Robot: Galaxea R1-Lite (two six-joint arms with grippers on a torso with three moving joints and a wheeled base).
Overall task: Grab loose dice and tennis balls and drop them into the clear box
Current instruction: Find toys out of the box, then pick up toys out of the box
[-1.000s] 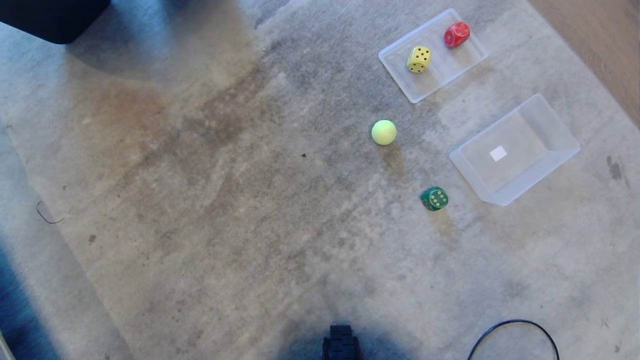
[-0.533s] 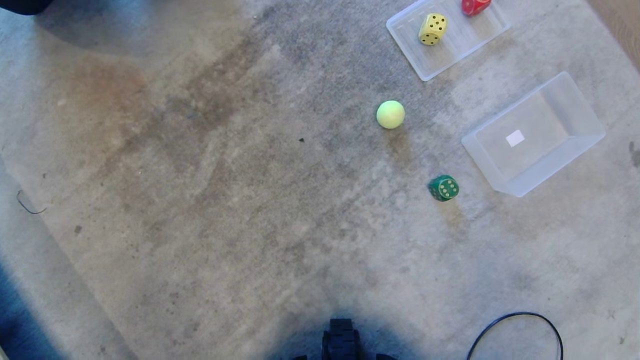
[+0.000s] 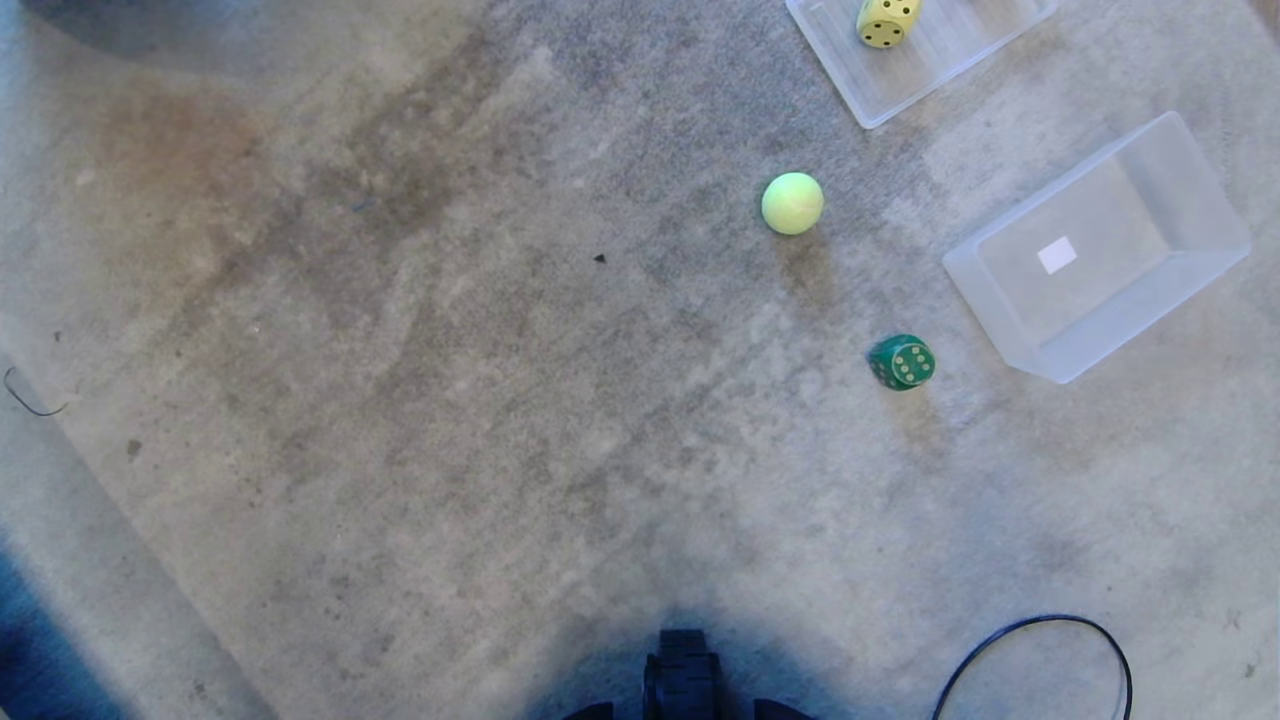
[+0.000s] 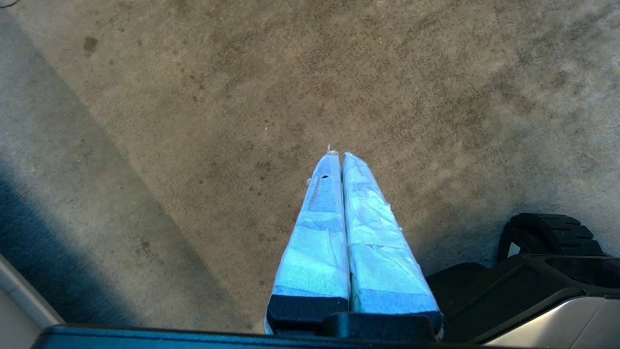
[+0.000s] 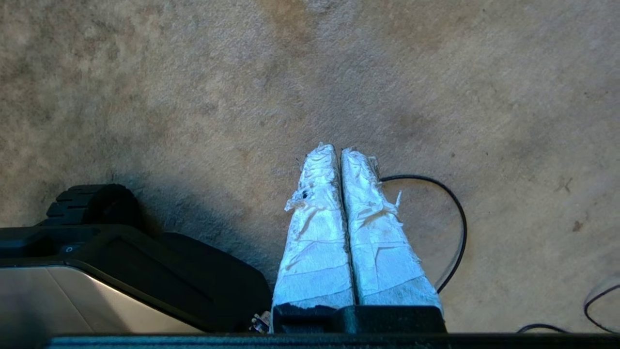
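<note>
carpet (image 3: 400,400): stained grey-brown, everything sits on it
tennis ball (image 3: 792,203): one in head view, loose on the carpet, right of centre, apart from all else
green die (image 3: 902,362): loose on the carpet, nearer the robot than the ball, near the clear box's close corner but not touching; six-dot face turned towards the camera
clear box (image 3: 1150,330): right side of head view, nothing in it but a white sticker (image 3: 1057,255) on its bottom
flat tray (image 3: 880,90): top edge of head view, cut off by the frame, beyond the clear box
yellow die (image 3: 887,20): lying in the flat tray, partly cut off at top
left gripper (image 4: 337,156): parked low beside the robot base, taped fingers (image 4: 315,232) pressed together, nothing between them, only carpet below
right gripper (image 5: 337,149): parked low on the other side of the base, taped fingers (image 5: 382,242) closed tight, holding nothing
black cable (image 3: 1040,650): loop on the carpet at the bottom right of head view, also passing under the right gripper's tips in its wrist view
robot base (image 3: 685,685): dark part with wheel at bottom centre of head view
</note>
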